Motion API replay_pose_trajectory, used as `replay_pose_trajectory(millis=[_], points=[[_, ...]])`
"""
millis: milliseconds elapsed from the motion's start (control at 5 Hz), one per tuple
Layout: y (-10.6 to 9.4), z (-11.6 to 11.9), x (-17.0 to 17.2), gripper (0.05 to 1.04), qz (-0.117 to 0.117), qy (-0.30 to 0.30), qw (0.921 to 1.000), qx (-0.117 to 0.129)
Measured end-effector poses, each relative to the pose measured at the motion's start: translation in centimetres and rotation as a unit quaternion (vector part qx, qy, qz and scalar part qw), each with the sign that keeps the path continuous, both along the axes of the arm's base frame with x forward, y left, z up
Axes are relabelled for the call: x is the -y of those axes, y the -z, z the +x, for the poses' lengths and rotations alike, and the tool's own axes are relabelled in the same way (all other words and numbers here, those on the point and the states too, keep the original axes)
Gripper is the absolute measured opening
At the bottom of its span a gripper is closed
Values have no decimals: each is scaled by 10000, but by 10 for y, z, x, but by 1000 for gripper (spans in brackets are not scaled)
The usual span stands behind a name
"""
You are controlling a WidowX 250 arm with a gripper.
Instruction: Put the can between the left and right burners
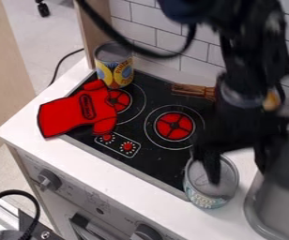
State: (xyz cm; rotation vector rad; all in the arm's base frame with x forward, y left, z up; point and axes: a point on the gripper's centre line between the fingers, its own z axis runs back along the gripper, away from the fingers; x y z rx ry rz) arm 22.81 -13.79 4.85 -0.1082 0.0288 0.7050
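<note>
Can [207,202] upright below a spread, empty hand [239,176].

Nearest, it stood on the white surface [134,187] by the cooktop's [156,165] right-hand corner, a rigid metal cylinder, probably weighty if full, its smooth label liable to slip under a loose squeeze. One finger [213,171] hung across its lid, the other [266,157] off to its right, so the hand likely needed lining up to straddle the body; opposite sides, just below the rim, seemed the best hold, firm and level, with little fear of crushing. Beyond lay the right burner [174,126], then the left burner [120,99], partly under a soft red mitt [78,112]; the gap between them was the goal. Farthest back stood a yellow-labelled tin [114,70].
</note>
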Motion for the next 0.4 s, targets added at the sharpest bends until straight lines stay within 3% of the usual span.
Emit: replay_pose_trajectory(millis=[200,400], points=[[16,-7,5,996,11,-173,9993,-323],[25,-8,9,996,20,-423,9988,-256]])
